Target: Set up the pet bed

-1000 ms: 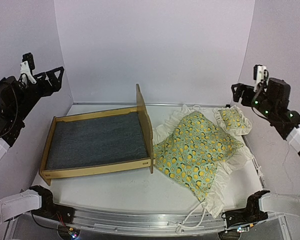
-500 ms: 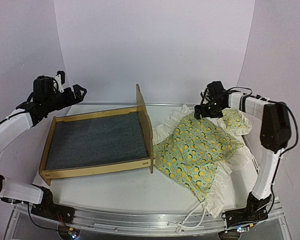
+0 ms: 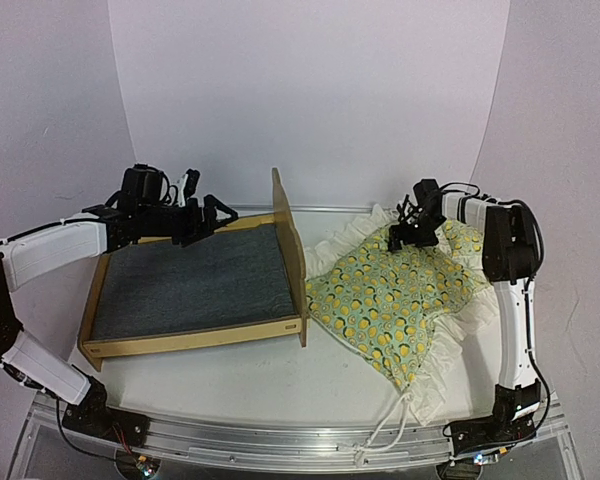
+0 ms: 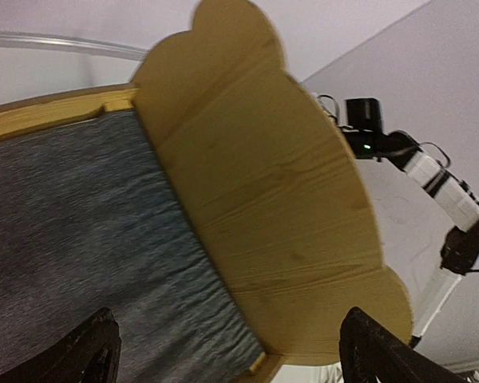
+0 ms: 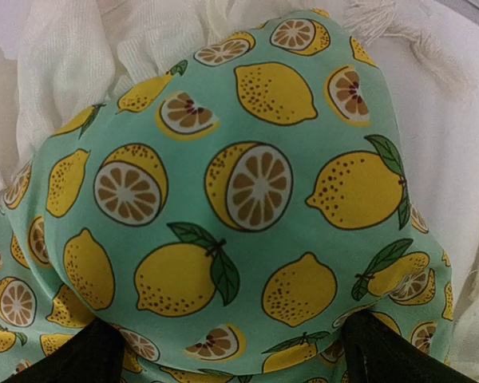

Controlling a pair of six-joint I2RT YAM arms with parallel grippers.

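The pet bed (image 3: pixel 195 340) is a light plywood frame with a tall curved headboard (image 3: pixel 289 240) and a grey-blue mattress pad (image 3: pixel 185 285). It lies left of centre. My left gripper (image 3: pixel 216 214) hovers open over the bed's far rail; in the left wrist view its fingers (image 4: pixel 96 351) frame the headboard (image 4: pixel 263 207) and the pad (image 4: pixel 72 231). My right gripper (image 3: pixel 412 228) is open, down on the raised far end of the lemon-print blanket (image 3: pixel 385 300). A hump of that fabric (image 5: pixel 239 207) bulges between its fingertips (image 5: pixel 379 351). The small pillow (image 3: pixel 472 243) lies partly behind the right arm.
White ruffles (image 3: pixel 450 380) edge the blanket, and a white cord (image 3: pixel 388 432) trails to the metal rail (image 3: pixel 270 440) at the near edge. White walls close in the back and both sides. The right arm (image 4: pixel 431 179) shows beyond the headboard in the left wrist view.
Both arms have swung in from the side walls and come down. The left gripper now hangs over the bed's far rail. The right has dropped onto the blanket's hump, which has shifted slightly.
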